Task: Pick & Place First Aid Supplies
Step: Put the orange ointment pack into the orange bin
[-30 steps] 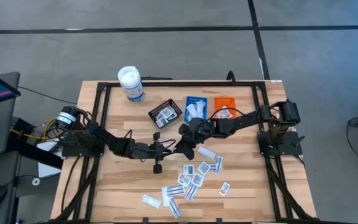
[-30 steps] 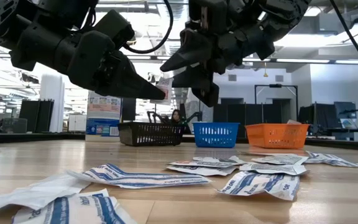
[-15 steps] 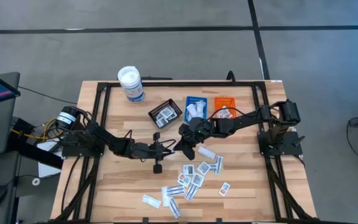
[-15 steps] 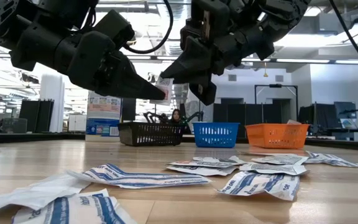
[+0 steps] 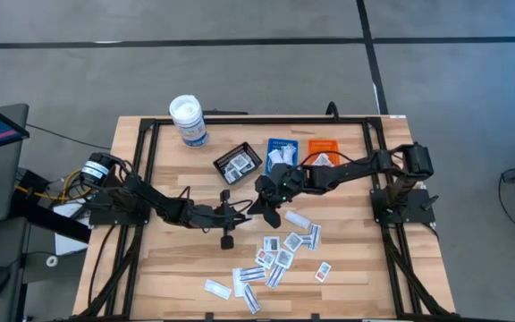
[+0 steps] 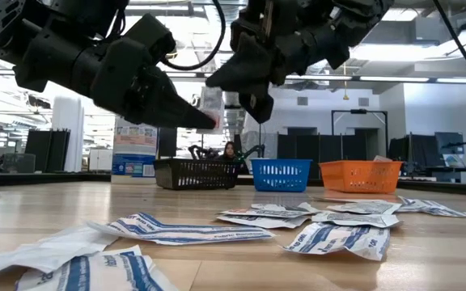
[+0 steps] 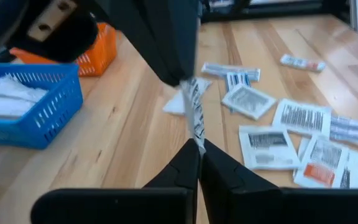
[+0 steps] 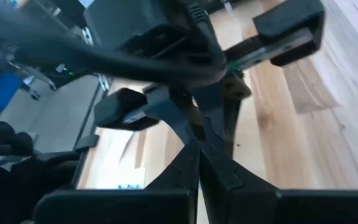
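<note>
One white first aid packet hangs in the air above the table's middle, held between both grippers. My left gripper reaches in from the left and is shut on it. My right gripper comes in from the right and is shut on its other end. In the low view the packet shows between the two dark fingertips. Several more packets lie flat and loose on the wood toward the near edge, under and to the right of the grippers. My left gripper pinches the packet's near end between its two fingers, coming from the table's left. The packet stands edge-on and runs straight away from the fingertips, clear of the table. My right gripper pinches the packet's opposite end between its two fingers, slanting down from the table's right. The dark fingers cover the exact spot, and the packet spans the short gap between the two grippers.
A black tray, a blue tray and an orange tray stand in a row behind the grippers, each with packets inside. A white canister stands at the far left. Bare wood lies at the near left.
My right gripper has shut on the packet that my left gripper was holding up, and has edged a little toward the left gripper and upward. The left gripper and the packet have stayed where they were.
</note>
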Motion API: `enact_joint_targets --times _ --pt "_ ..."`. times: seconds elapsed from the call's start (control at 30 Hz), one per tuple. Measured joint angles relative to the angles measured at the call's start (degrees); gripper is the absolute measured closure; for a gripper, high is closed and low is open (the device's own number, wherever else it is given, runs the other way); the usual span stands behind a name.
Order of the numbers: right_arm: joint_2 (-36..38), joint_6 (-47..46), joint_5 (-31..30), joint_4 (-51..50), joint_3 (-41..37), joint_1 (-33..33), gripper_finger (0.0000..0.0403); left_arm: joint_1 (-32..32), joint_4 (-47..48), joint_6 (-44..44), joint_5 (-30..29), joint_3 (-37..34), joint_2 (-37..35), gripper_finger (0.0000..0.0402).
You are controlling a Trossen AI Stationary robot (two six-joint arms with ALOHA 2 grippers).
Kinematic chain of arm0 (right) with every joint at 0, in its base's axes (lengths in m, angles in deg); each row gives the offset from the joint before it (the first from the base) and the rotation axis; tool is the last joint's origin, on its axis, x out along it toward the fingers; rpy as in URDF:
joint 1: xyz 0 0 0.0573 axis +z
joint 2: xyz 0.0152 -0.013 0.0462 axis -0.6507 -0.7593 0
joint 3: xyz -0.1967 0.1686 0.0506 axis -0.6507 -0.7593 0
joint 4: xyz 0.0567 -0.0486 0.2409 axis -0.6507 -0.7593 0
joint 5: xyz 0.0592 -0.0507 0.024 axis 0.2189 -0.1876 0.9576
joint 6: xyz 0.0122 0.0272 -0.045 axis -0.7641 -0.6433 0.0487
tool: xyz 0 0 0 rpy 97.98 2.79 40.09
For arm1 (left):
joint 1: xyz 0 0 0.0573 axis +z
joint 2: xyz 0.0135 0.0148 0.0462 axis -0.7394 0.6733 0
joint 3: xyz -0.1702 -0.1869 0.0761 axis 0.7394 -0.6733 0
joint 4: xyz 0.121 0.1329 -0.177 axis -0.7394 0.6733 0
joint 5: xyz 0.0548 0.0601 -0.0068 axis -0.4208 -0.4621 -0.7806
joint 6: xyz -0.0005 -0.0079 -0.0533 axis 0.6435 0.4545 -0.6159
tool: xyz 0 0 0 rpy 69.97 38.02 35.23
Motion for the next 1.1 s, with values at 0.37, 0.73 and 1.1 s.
enact_joint_targets --times 0.37,0.73,1.1 --pt "2.6 5.9 -0.8 -4.9 0.7 0.0 0.0402 0.0 0.1 0.0 0.0 -0.1 0.1 0.0393" --pt "4.4 10.1 -6.7 -11.4 0.7 3.0 0.0374 0.0 0.4 -0.1 0.0 -0.1 0.1 0.0394" --pt "4.3 8.1 -14.3 -13.1 0.6 7.0 0.0267 0.0 0.3 -0.1 0.0 -0.1 0.1 0.0395"
